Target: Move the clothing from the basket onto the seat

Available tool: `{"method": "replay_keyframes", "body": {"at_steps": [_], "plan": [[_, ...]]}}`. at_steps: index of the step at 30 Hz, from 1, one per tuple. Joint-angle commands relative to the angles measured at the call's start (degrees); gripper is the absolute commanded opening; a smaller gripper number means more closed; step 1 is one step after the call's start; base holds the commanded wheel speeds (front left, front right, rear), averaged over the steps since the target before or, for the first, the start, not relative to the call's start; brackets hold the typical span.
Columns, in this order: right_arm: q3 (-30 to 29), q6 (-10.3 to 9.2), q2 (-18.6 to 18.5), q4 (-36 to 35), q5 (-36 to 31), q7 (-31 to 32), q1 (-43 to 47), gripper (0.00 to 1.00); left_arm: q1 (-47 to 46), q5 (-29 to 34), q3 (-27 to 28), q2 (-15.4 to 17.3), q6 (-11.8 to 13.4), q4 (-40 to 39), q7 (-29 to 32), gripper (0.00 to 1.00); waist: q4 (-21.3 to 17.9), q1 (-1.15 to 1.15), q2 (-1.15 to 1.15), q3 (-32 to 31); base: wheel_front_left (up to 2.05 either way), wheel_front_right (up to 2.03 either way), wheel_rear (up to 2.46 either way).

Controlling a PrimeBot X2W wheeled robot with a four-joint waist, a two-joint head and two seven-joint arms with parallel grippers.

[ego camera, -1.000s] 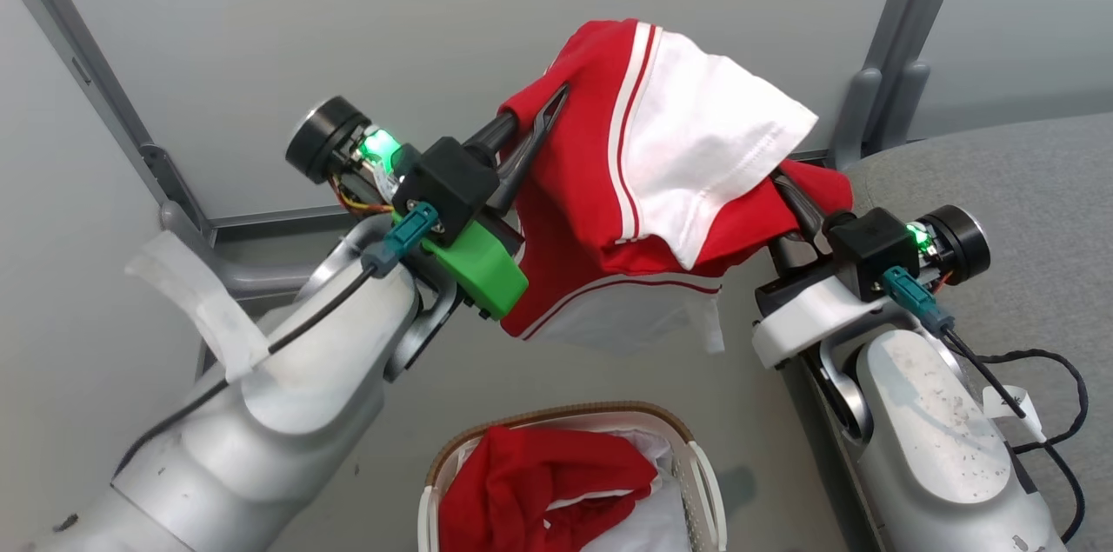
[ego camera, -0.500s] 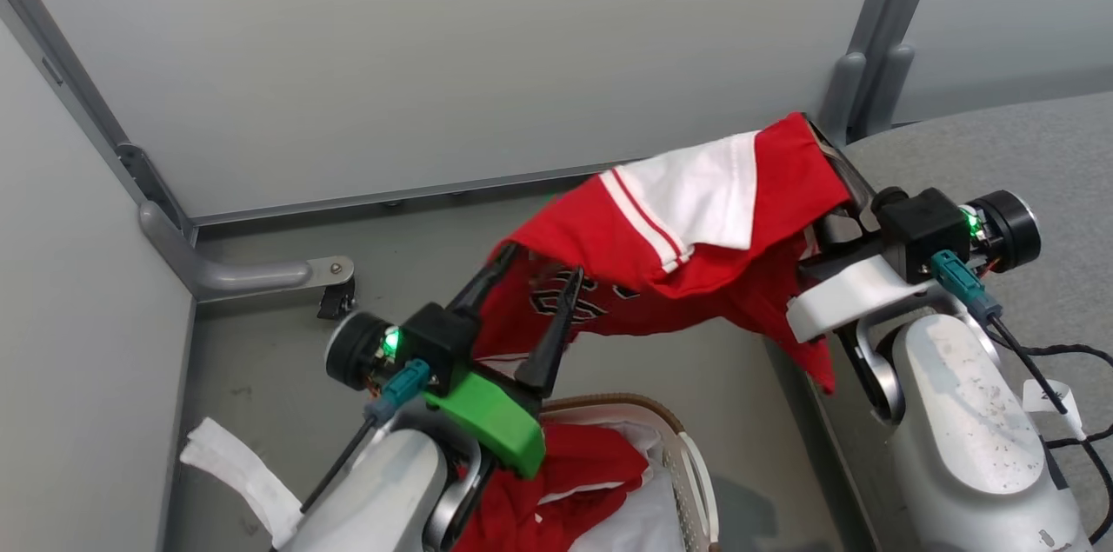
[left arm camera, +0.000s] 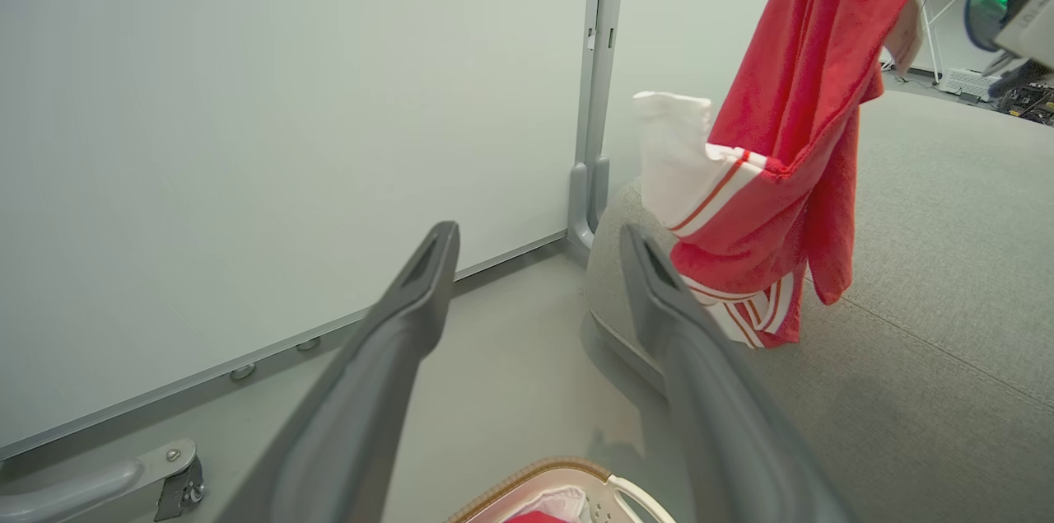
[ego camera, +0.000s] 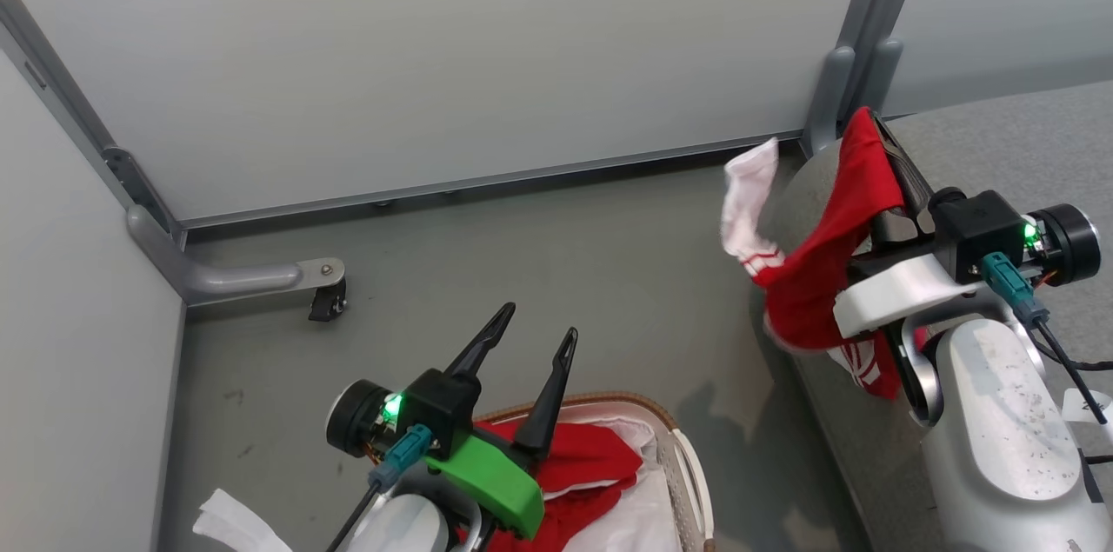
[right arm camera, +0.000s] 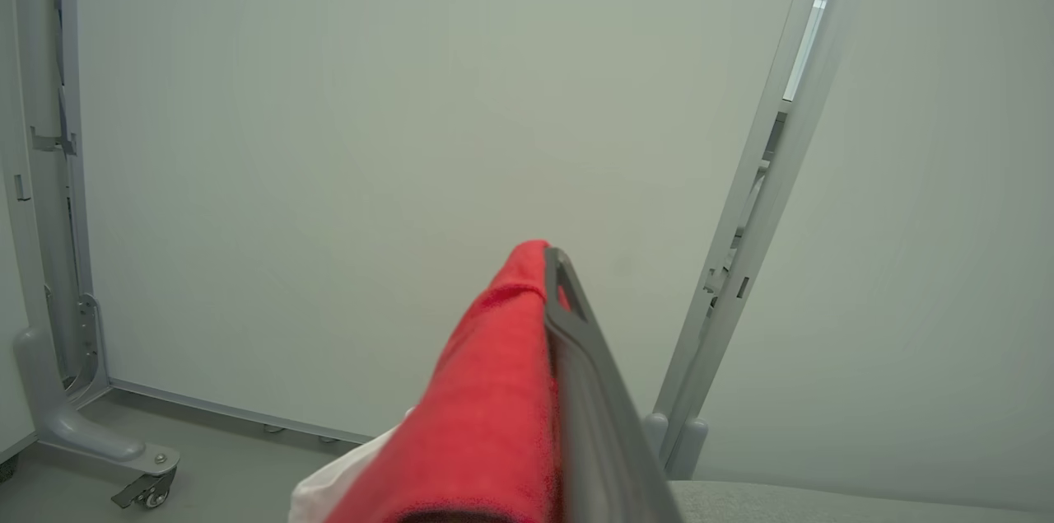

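Red-and-white soft fabric garment (ego camera: 822,274) with thin striped trim hangs pinched in the right hand (ego camera: 876,124), whose two long dark fingers are closed flat on its upper fold. It dangles at the rounded edge of the large grey upholstered seat (ego camera: 1026,135), on the side facing away from the seat's middle. Its long axis runs straight down, and its hem hangs beside the seat's flank, not on the cushion top. By my reading, the coming move turns on carrying the cloth further in over the seat before that hand lets go; the right arm is the one at the seat.

The left hand (ego camera: 537,320) stands wide open and empty, well apart from the seat, just above the small oval white slatted basket with a brown woven rim (ego camera: 600,402). In it a second red garment (ego camera: 591,458) lies crumpled with white clothing fabric beside it. The basket stands on the smooth grey floor (ego camera: 522,248) near the seat, and pale grey partition panels (ego camera: 435,48) rise behind the seat.
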Motion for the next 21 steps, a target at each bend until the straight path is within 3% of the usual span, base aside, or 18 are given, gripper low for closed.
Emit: {"method": "replay_keyframes", "body": {"at_steps": [1, 9, 21], "plan": [[-0.27, -0.04, -0.19, -0.28, -0.21, -0.14, 0.87, 0.00, 1.34, 0.53, 0.69, -0.17, -0.28, -0.35, -0.03, 1.00, -0.24, 0.00, 0.00, -0.04, 0.00, 0.00, 0.00], [-0.40, -0.04, -0.23, 0.18, 0.24, -0.14, 0.51, 0.00, 3.14, 2.43, 2.50, -1.21, -1.06, -1.19, -0.01, 1.00, -3.51, 0.00, 0.00, -0.23, 0.00, 0.00, 0.00], [-0.51, -0.06, -0.19, -0.74, -1.92, -0.14, -1.53, 0.00, 3.82, 3.62, 3.39, -1.79, -1.54, -2.73, 0.00, 1.00, -14.91, 0.00, 0.00, 1.62, 0.00, 0.00, 0.00]]}}
